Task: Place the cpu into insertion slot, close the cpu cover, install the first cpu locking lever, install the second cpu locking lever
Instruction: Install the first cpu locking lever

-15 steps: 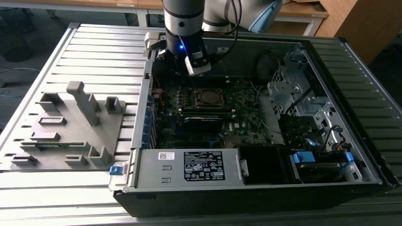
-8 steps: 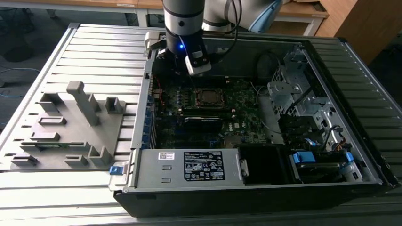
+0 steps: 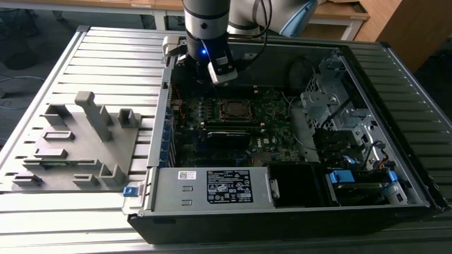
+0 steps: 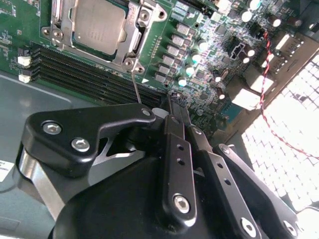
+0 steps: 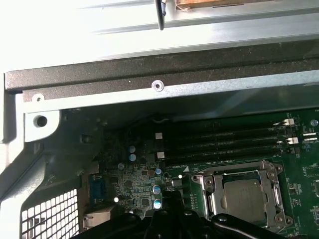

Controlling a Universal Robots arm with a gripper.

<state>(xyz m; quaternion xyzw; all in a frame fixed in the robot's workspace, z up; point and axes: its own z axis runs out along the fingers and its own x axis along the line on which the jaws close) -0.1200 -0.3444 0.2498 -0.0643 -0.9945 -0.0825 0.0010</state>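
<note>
Dull grey square cpu (image 4: 97, 25) seated flat in its socket; silvery cover (image 4: 130, 41) lies closed, framing the chip's face.

Shows dull grey on the cpu (image 4: 97, 25), silvery on the cpu cover (image 4: 133, 40). Runs deep green across the motherboard (image 4: 25, 20), black along the memory slots (image 4: 84, 69). Twists red with black in the wire (image 4: 271, 99). Reads matte black on the gripper (image 4: 173, 99), bright white in a grid of holes on the perforated panel (image 4: 289, 144). Lies pale grey in ribbed stripes over the table (image 3: 106, 58), blue on the tabs (image 3: 342, 176), white with black print on the label (image 3: 228, 186)
</note>
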